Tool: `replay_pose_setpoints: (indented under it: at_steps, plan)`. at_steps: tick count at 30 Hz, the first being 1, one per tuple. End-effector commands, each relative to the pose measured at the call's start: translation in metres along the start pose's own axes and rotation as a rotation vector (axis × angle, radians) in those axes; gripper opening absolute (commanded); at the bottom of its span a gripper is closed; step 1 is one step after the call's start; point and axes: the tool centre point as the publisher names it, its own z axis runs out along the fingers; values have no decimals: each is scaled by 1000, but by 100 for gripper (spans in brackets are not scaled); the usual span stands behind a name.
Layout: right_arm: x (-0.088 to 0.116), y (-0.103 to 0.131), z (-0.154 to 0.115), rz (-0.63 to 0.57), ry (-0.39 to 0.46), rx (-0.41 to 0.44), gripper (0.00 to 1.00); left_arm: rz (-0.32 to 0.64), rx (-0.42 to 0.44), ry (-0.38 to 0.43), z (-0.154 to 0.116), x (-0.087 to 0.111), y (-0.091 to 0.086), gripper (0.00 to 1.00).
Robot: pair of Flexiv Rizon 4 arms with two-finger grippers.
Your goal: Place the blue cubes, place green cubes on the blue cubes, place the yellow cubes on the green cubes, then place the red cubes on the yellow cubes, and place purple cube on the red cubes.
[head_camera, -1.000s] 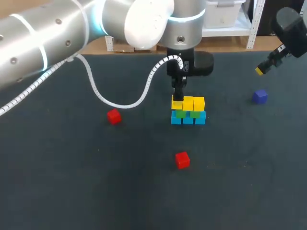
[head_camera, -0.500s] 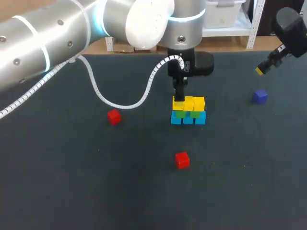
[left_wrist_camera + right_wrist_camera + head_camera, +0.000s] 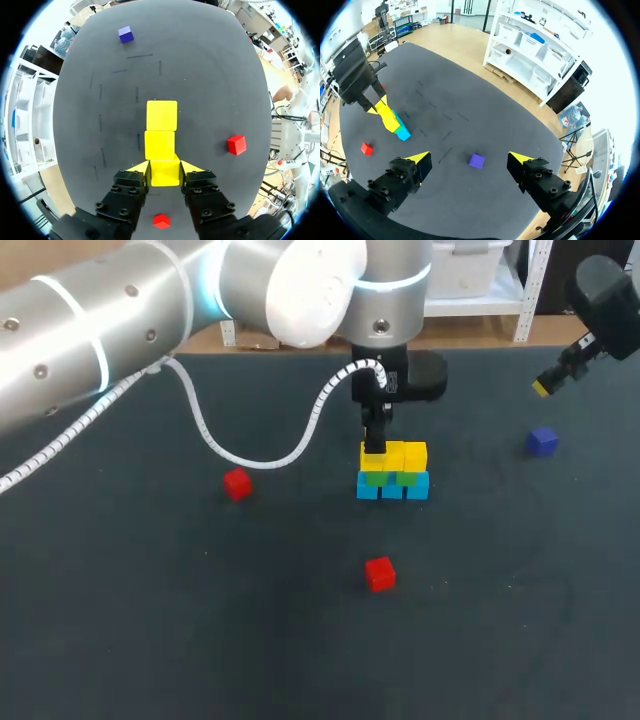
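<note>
The left arm (image 3: 120, 330) is reaching in over the dark desk (image 3: 150, 640) to the stack near its middle; the left end effector (image 3: 165, 168) is pinching a yellow cube (image 3: 165, 173), its two yellow tips pressing on the cube's opposite sides. That cube is sitting at the near end of the top row, touching the two other yellow cubes (image 3: 161, 130) in a straight line ahead of the fingers. In the head view the yellow row is lying on the green cubes (image 3: 391, 478), which are resting on a row of blue cubes (image 3: 392, 488) on the desk. Two red cubes are lying loose and well apart from the stack: one (image 3: 237, 483) to its left, the other (image 3: 379, 573) in front of it. The purple cube (image 3: 542, 441) is sitting alone on the right side of the desk. The right end effector (image 3: 470, 159) is hanging above that side with its fingers spread wide and nothing in them; the purple cube is showing between them on the desk beyond.
</note>
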Motion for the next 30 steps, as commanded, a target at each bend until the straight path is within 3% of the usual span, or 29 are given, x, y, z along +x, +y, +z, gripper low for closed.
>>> replay_pose_setpoints:
  at_steps: [1, 13, 15, 16, 17, 18, 30]
  plan:
    - [0, -1, 1, -1, -1, -1, 100, 0, -2, 6, 1, -1, 2, 0]
    - [0, -1, 1, -1, -1, -1, 100, 3, -2, 8, 2, -1, 1, 0]
    - [0, -1, 1, -1, -1, -1, 100, 5, -1, 7, 3, -1, 2, 15]
    - [0, -1, 1, -1, -1, -1, 100, 5, 1, 6, 3, -1, 2, 30]
    - [0, -1, 1, -1, -1, -1, 100, 5, 1, 6, 3, -1, 2, 60]
    - [0, -1, 1, -1, -1, -1, 100, 4, 1, 7, 3, 0, 2, 100]
    - [0, -1, 1, -1, -1, -1, 100, -10, -28, 2, -3, 4, 0, 100]
